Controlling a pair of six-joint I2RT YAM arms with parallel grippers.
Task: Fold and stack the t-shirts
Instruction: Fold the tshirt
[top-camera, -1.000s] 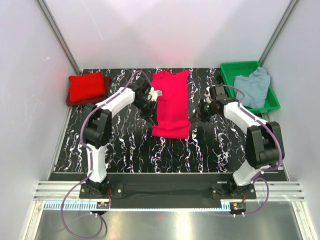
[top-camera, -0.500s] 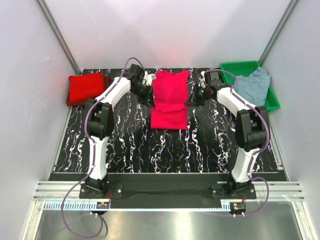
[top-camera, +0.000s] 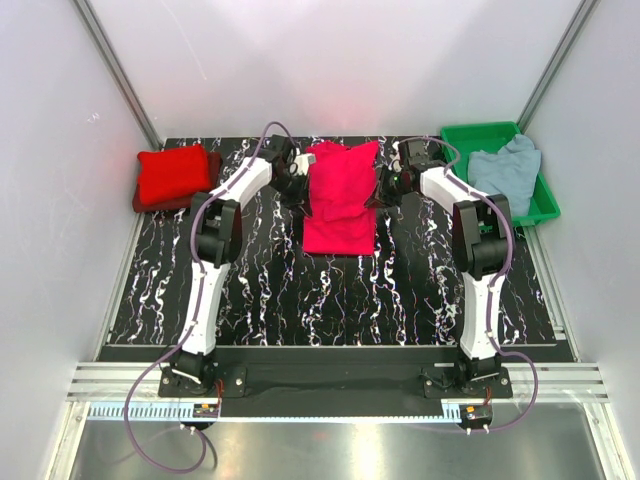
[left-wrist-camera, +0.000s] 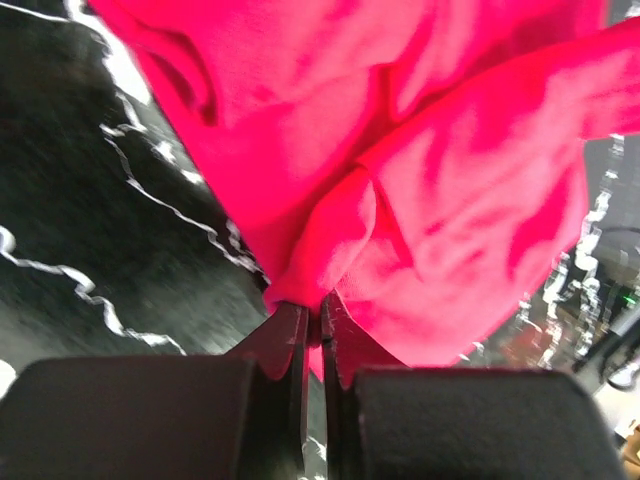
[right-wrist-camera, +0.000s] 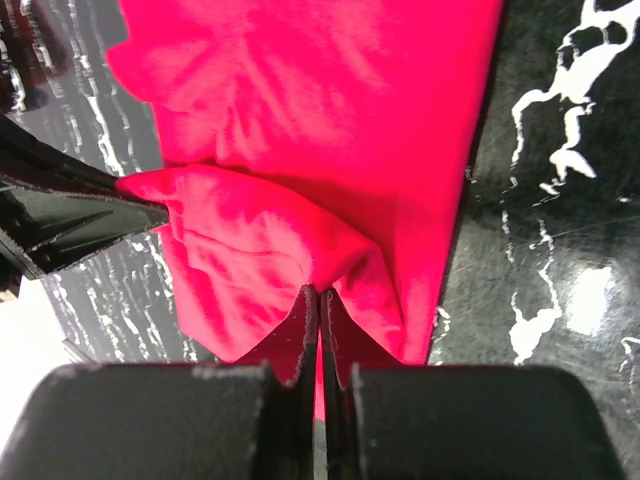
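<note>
A crimson t-shirt (top-camera: 340, 200) lies at the table's back centre, part folded, with its near end doubled over toward the back. My left gripper (top-camera: 302, 183) is shut on the shirt's left edge (left-wrist-camera: 330, 260). My right gripper (top-camera: 378, 190) is shut on its right edge (right-wrist-camera: 300, 250). Both hold the folded flap just above the lower layer. A folded red t-shirt (top-camera: 175, 175) lies at the back left. A pale grey-blue t-shirt (top-camera: 503, 175) lies crumpled in the green tray (top-camera: 470, 135).
The black marbled table (top-camera: 330, 290) has white walls on three sides. The green tray stands at the back right corner. The left gripper's black fingers (right-wrist-camera: 60, 215) show in the right wrist view.
Both grippers have carried the shirt's near end backward over the rest, so the shirt is now shorter. Both arms reach farther toward the back.
</note>
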